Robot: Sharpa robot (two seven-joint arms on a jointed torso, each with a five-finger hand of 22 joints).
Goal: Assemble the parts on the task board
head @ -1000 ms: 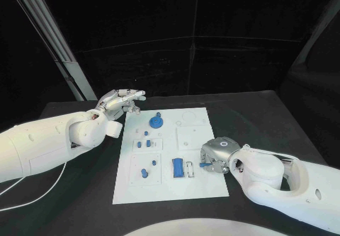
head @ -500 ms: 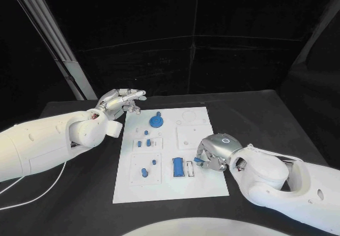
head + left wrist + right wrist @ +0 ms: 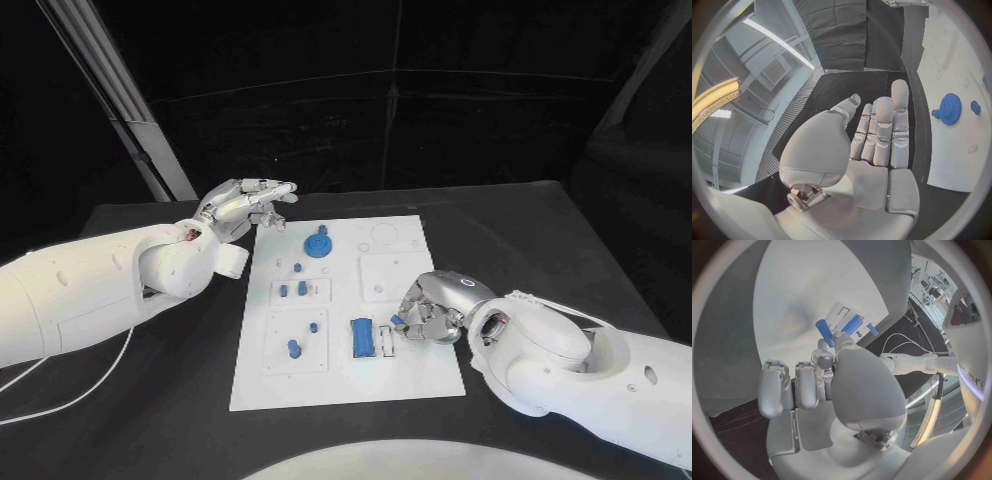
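Observation:
The white task board [image 3: 343, 385] lies mid-table. On it stand a blue gear [image 3: 317, 245], a long blue block [image 3: 361, 338] and several small blue pieces such as one [image 3: 293, 350] near the left edge. My right hand [image 3: 433, 308] hovers over the board's right side, pinching a small blue peg [image 3: 397, 321] just right of the block. The right wrist view shows that peg [image 3: 824, 333] at the fingertips [image 3: 822, 356], above the board [image 3: 792, 300]. My left hand [image 3: 245, 205] floats empty, fingers extended, off the board's far left corner. The left wrist view shows its flat palm [image 3: 873, 150] and the gear [image 3: 949, 106].
Black table [image 3: 548, 240] surrounds the board on all sides. A metal post [image 3: 123, 110] rises behind the left arm. A white cable [image 3: 65, 400] trails on the table at the left. Raised square plates [image 3: 389, 275] sit on the board's right half and at its near left.
My right hand has shifted slightly left and away from me over the board, carrying the blue peg closer to the blue block. The left hand has stayed put.

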